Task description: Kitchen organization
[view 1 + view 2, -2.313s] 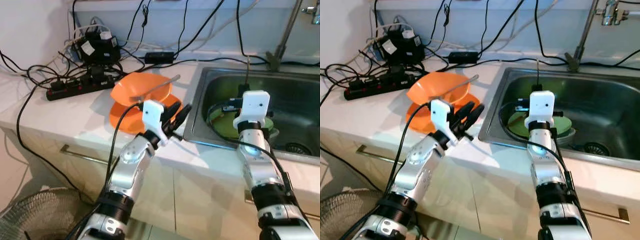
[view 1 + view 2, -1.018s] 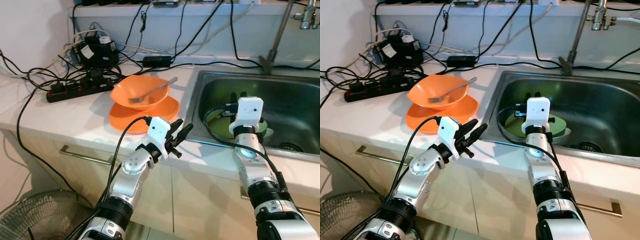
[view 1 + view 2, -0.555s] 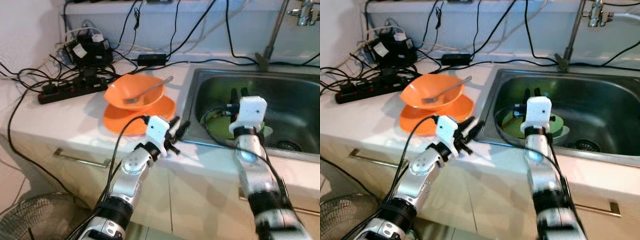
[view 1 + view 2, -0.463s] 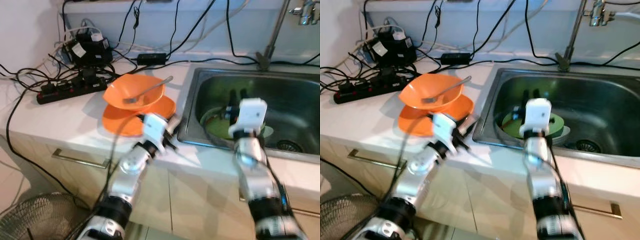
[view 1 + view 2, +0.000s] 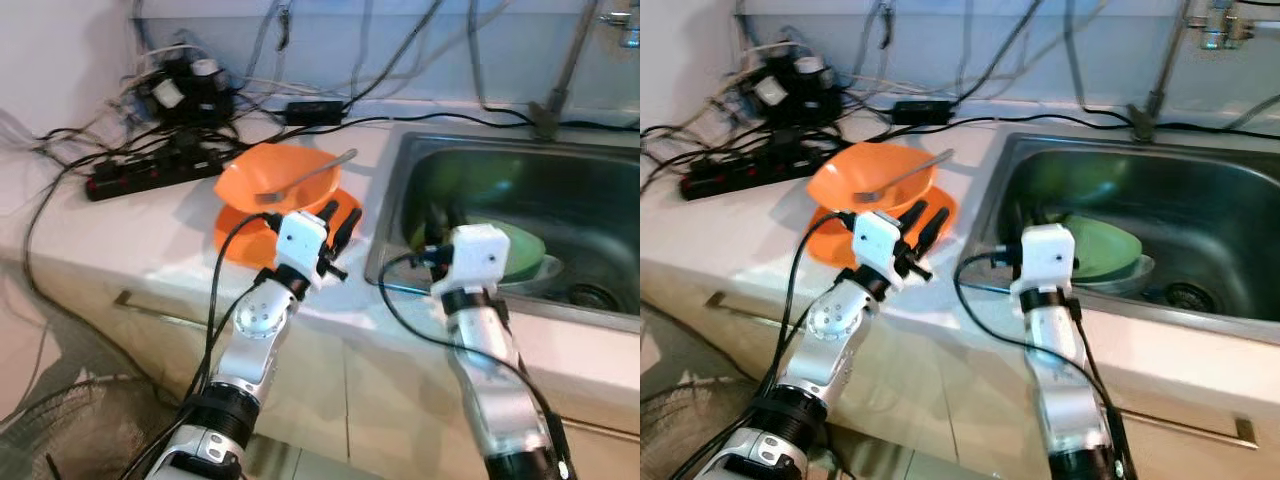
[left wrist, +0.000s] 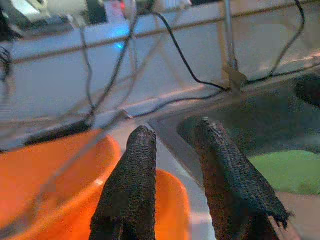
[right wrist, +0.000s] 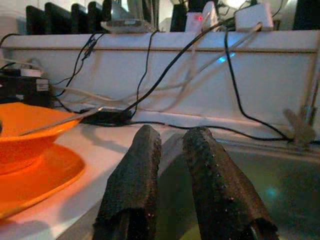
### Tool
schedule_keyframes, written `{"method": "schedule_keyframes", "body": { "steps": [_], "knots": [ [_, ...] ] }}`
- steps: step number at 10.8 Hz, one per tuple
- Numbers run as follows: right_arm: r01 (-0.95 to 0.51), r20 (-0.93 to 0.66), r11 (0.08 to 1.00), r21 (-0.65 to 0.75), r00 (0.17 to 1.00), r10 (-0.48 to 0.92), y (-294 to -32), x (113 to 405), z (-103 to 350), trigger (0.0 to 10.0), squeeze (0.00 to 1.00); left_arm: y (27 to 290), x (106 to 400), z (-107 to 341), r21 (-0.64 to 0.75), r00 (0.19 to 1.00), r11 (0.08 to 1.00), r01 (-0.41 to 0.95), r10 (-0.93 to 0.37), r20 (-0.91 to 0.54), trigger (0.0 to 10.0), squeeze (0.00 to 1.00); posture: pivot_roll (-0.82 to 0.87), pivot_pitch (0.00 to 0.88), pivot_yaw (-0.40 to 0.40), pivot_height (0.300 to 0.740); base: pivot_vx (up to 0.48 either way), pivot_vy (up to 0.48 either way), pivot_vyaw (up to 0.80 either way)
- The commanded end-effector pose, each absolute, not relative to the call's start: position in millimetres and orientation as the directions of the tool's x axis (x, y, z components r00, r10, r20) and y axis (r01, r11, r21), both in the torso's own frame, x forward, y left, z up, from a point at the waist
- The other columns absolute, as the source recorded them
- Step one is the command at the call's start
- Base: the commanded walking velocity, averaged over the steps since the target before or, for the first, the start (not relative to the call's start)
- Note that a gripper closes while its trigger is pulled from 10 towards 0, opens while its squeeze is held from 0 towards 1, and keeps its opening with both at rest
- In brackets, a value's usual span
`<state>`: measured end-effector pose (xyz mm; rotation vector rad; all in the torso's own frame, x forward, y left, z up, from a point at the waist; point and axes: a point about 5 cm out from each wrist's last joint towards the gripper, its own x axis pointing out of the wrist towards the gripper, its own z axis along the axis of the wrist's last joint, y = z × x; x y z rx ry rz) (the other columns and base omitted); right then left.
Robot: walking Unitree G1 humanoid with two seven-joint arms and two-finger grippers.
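Observation:
An orange bowl (image 5: pixel 272 176) with a metal fork (image 5: pixel 312 177) lying in it sits on an orange plate (image 5: pixel 236 236) on the white counter. My left gripper (image 5: pixel 338 214) hovers at the plate's right rim, between the plate and the sink; its fingers (image 6: pixel 141 150) stand open a little with nothing between them. A green plate (image 5: pixel 516 245) lies in the steel sink (image 5: pixel 520 170). My right gripper (image 5: pixel 441 218) reaches over the sink's near left corner, left of the green plate. Its fingers (image 7: pixel 145 150) stand a narrow gap apart and hold nothing.
A black power strip (image 5: pixel 150 170) and a tangle of cables and adapters (image 5: pixel 185 85) fill the counter's back left. The faucet (image 5: pixel 560 75) rises behind the sink. A drawer handle (image 5: pixel 160 310) runs below the counter edge, and a fan grille (image 5: pixel 60 430) stands on the floor at lower left.
The view has shifted and blurred. My left gripper is still by the orange plate's rim. My right gripper has moved left in the sink, uncovering the green plate.

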<state>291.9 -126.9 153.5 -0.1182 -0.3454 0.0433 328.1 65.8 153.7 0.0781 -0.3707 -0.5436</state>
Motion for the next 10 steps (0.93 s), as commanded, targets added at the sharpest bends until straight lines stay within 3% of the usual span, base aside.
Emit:
{"method": "schedule_keyframes", "body": {
  "steps": [1, 7, 10],
  "knots": [
    [-0.038, 0.338, 0.991, -0.128, 0.938, 0.079, -123, 289, 159, 10.0, 0.0, 66, 331, 168, 0.201, 0.781, 0.862, 0.466, -0.507, 0.365, 10.0, 0.0, 0.02, 0.0, 0.114, 0.74, 0.0, 0.0, 0.0],
    [-0.017, 0.319, 0.994, -0.105, 0.947, 0.05, -123, 286, 165, 10.0, 0.0, 83, 348, 176, 0.195, 0.871, 0.926, 0.323, -0.371, 0.322, 10.0, 0.0, 0.02, 0.0, 0.123, 0.74, 0.0, 0.0, 0.0],
    [-0.008, 0.329, 0.995, -0.1, 0.944, 0.041, -123, 289, 172, 10.0, 0.0, 91, 351, 170, 0.074, 0.913, 0.944, 0.322, -0.33, 0.238, 10.0, 0.0, 0.03, 0.0, 0.12, 0.74, 0.0, 0.0, 0.0]
  ]
}}
